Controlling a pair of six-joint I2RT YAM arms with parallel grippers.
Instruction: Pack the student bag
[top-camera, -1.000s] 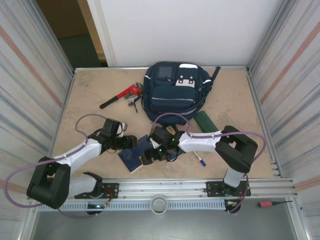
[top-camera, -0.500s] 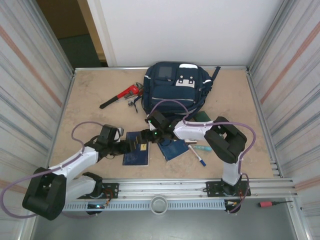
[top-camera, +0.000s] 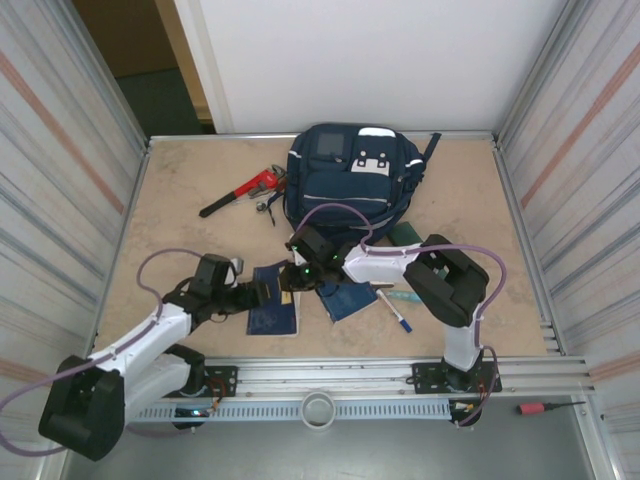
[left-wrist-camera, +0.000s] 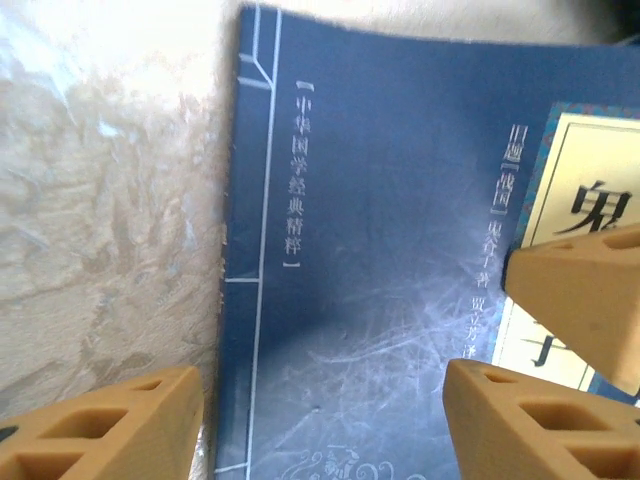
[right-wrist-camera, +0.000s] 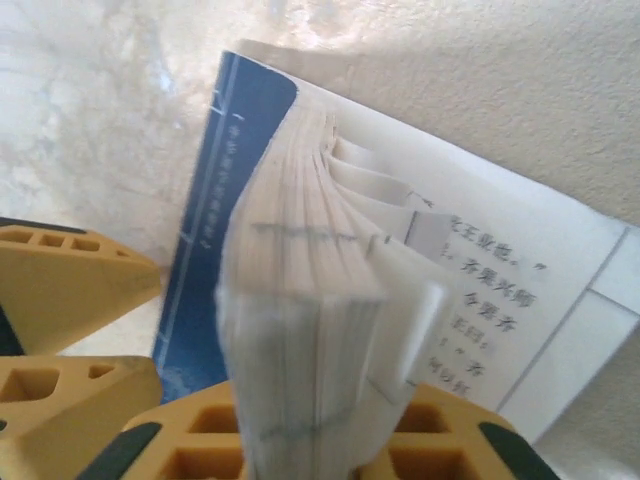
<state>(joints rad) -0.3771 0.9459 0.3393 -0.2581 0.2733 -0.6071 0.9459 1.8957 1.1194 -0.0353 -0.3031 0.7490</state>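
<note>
The right gripper pinches the lifted pages of a navy book. The left gripper, jaws spread wide, hangs over its cover.

Left wrist view: navy book runs off the right and bottom edges, and its yellow label is cropped too. Left fingers cut off at the bottom. Right wrist view: page block blurred, print unreadable, lower end hidden between the right fingers. From above: green item half hidden behind the right arm, second book partly behind it.
</note>
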